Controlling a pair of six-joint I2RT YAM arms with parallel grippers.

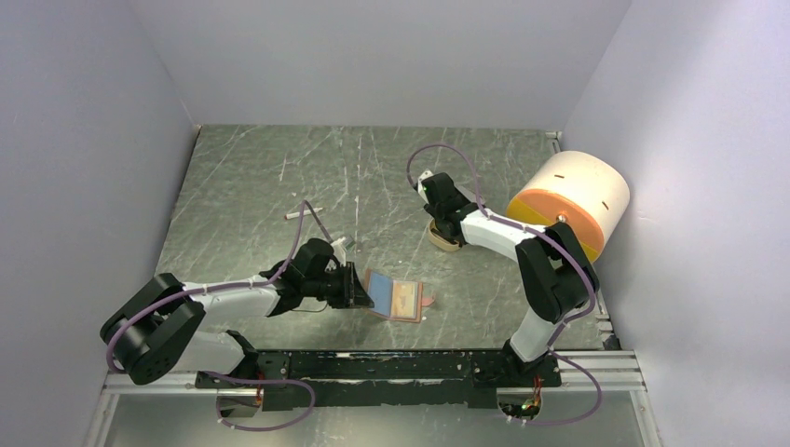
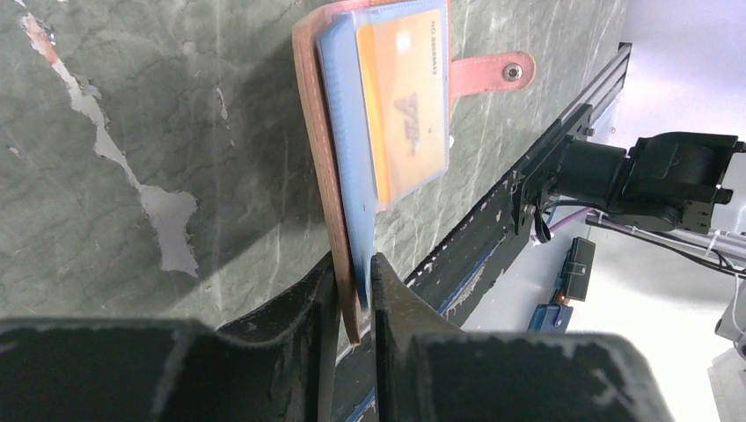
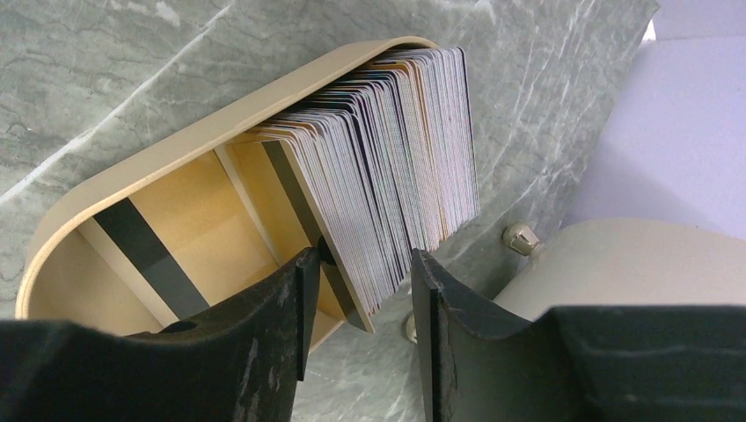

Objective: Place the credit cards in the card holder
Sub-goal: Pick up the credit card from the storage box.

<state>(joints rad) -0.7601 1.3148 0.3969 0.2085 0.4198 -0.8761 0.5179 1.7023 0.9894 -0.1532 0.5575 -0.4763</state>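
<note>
Reddish-brown leather card holder [image 1: 402, 300] lies open on the grey-green table [image 1: 242, 186], lower centre of the top view. Left gripper [image 2: 354, 290] is closed narrow on its near edge, with the leather and a blue card [image 2: 339, 132] pinched between the fingers. An orange card [image 2: 405, 114] sits in the clear sleeve on top. Snap strap [image 2: 493, 70] points to the upper right of the left wrist view.

Farther back, right of centre, right gripper [image 3: 362, 268] stands half-wide astride the near corner of a packed stack of cards [image 3: 396, 158], upright in a tan tray [image 3: 176, 145]. Firm contact cannot be told.

Cream-and-orange cylinder [image 1: 570, 200] stands at the right edge. White stick [image 1: 303, 213] lies well apart, upper left.
</note>
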